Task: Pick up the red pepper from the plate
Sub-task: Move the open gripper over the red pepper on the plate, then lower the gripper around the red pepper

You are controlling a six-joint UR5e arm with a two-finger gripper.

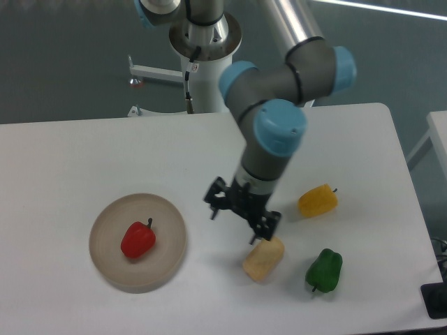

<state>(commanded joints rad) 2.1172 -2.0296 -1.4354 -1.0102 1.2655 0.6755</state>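
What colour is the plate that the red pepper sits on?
Beige-tan. The round, flat plate holds the small glossy red pepper; the fixed camera shows it.

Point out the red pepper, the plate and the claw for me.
red pepper (137, 240), fixed camera, middle of its body
plate (165, 209), fixed camera, bare upper-right part
claw (235, 224), fixed camera, midway between fingertips

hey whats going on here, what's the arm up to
A robot arm's two-finger gripper, open and empty, hangs above the white table between the round beige plate and a pale yellow bread-like block. The small glossy red pepper lies untouched on the plate. A yellow pepper and green pepper lie to the side.
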